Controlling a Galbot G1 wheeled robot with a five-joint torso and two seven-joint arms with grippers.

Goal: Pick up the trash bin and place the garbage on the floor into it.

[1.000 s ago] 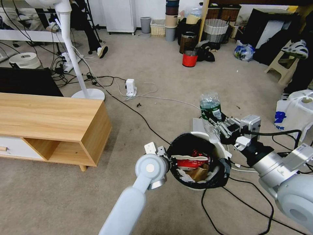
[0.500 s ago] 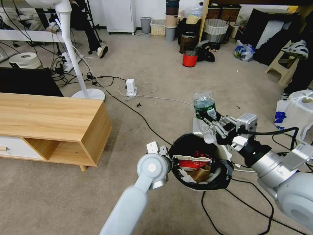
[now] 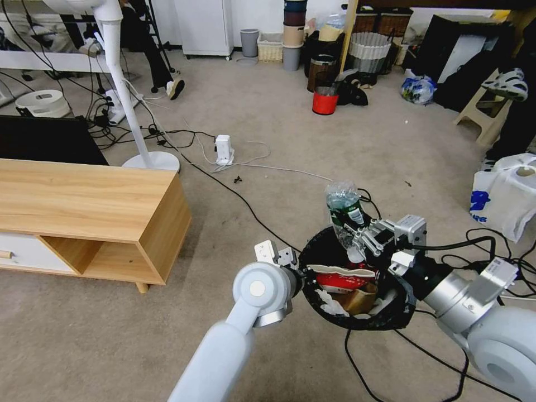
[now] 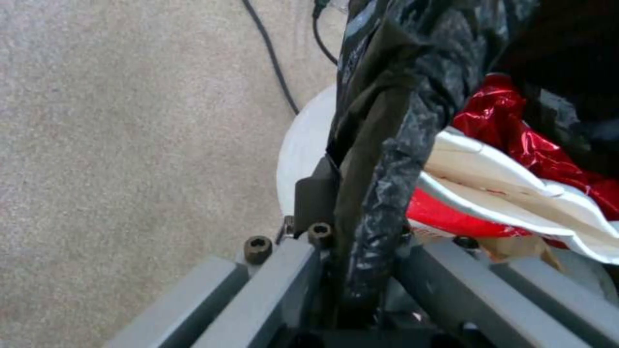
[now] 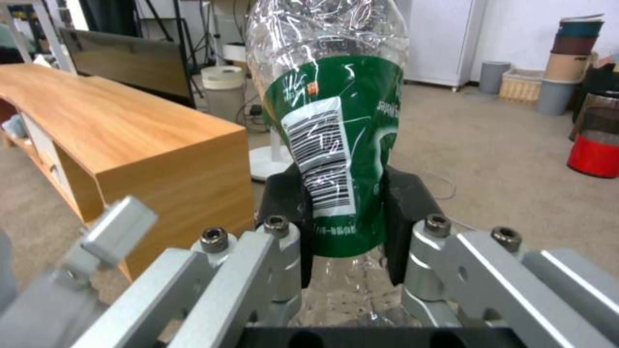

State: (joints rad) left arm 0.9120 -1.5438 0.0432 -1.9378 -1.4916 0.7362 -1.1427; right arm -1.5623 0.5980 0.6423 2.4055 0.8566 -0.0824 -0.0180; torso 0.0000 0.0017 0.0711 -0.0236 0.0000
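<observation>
In the head view, the left gripper [image 3: 290,267] pinches the left rim of the trash bin [image 3: 357,279], holding it above the carpet [image 3: 268,111]. The right gripper [image 3: 357,237] clamps a green-labelled bottle [image 3: 343,215], upside down over the bin's far rim. A red-white wrapper [image 3: 340,278] and brown paper [image 3: 360,296] lie inside.

In the left wrist view, the gripper's fingers [image 4: 316,193] squeeze the black bag [image 4: 387,145] against the bin's white wall [image 4: 303,145].

In the right wrist view, black pads [image 5: 290,203] press both sides of the bottle [image 5: 335,121].
</observation>
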